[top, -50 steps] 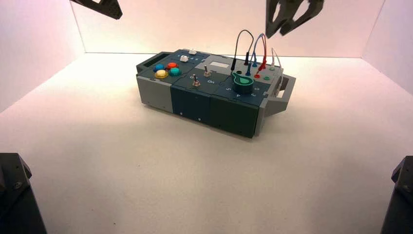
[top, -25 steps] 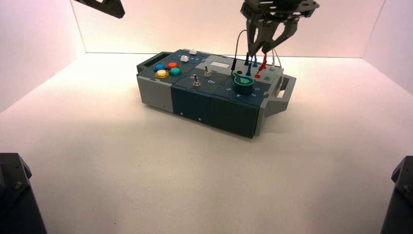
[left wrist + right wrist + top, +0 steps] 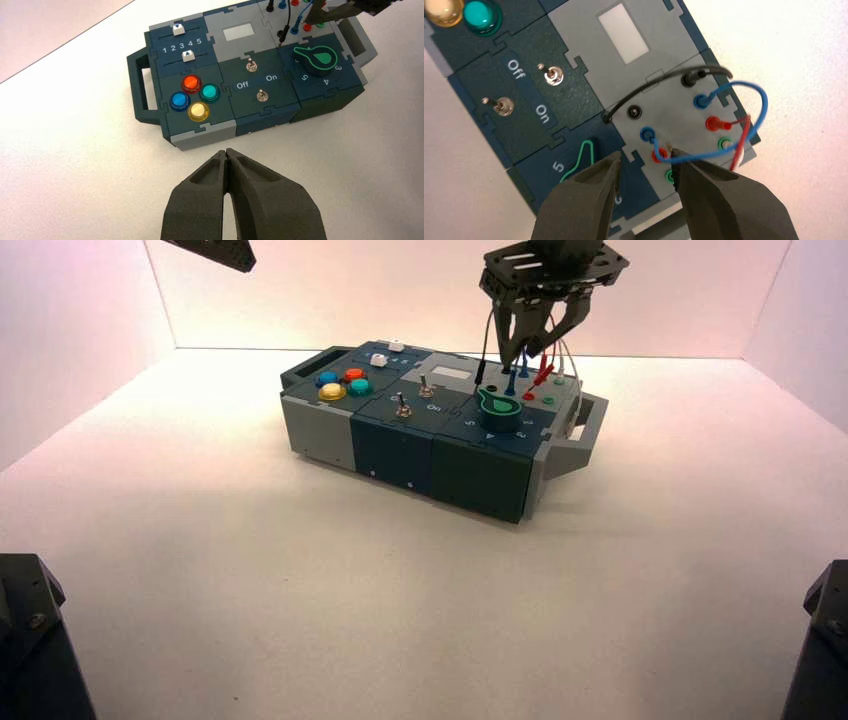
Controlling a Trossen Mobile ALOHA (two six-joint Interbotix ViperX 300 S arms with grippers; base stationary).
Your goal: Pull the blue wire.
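Observation:
The blue wire (image 3: 765, 107) arches as a loop over the grey socket panel (image 3: 664, 107), both blue plugs seated in their sockets. In the high view its plugs (image 3: 510, 381) stand behind the green knob (image 3: 498, 408). My right gripper (image 3: 645, 156) hangs open just above that panel, fingers pointing down among the wire loops (image 3: 527, 346). The blue loop runs across the tip of one finger (image 3: 678, 156); nothing sits between the jaws. My left gripper (image 3: 226, 152) is shut and empty, held high off the box's left end.
A red wire (image 3: 740, 145) and a black wire (image 3: 649, 87) loop over the same panel, crossing the blue one. The box (image 3: 400, 440) also carries two toggle switches (image 3: 553, 75), coloured buttons (image 3: 191, 84) and sliders (image 3: 188, 55). White table lies all round.
My right gripper has come down from above the box to the wire loops over the socket panel, staying open. The left arm has not moved.

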